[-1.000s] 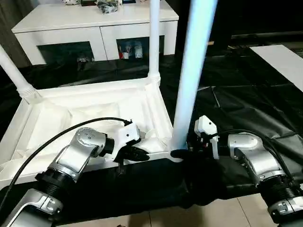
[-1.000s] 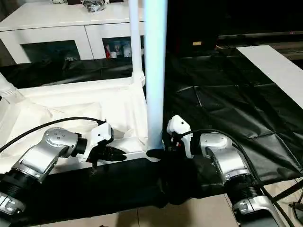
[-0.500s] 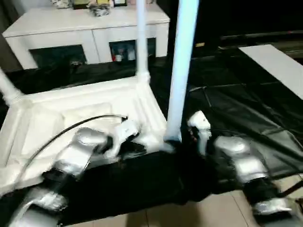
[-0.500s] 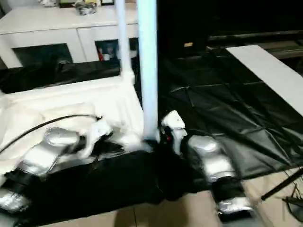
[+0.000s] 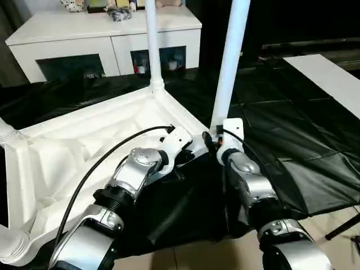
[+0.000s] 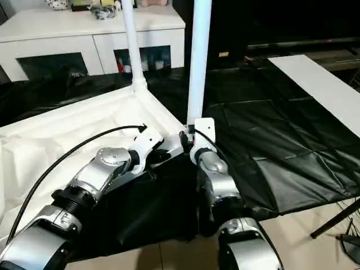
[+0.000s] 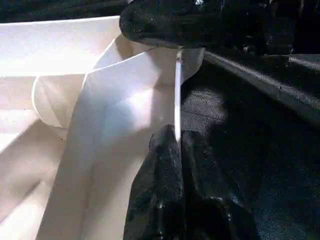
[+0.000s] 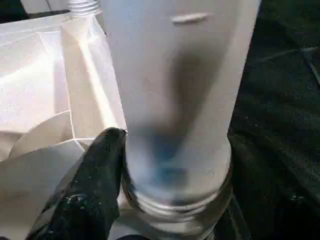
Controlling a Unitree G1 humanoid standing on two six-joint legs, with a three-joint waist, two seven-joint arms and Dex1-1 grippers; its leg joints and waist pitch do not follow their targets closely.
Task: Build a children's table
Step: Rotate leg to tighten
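Note:
The children's table lies upside down on a black sheet, its white ribbed tabletop facing up. A long white leg stands upright in the near right corner socket. My right gripper is shut on the base of this leg, with one black finger against its side. My left gripper reaches the rim beside that corner, and its fingertips are shut on the rim's thin edge. Another leg stands in the far corner. Two more leg bases show at the left.
A white cabinet with dark glass doors stands behind the tabletop, with small items on top. A flat white board lies at the far right on the black sheet. Tiled floor shows in front, with a dark stand leg at the right edge.
The table has been turned, so the tabletop now sits at an angle and both forearms point more straight ahead. Both grippers keep their holds, and the leg stays upright.

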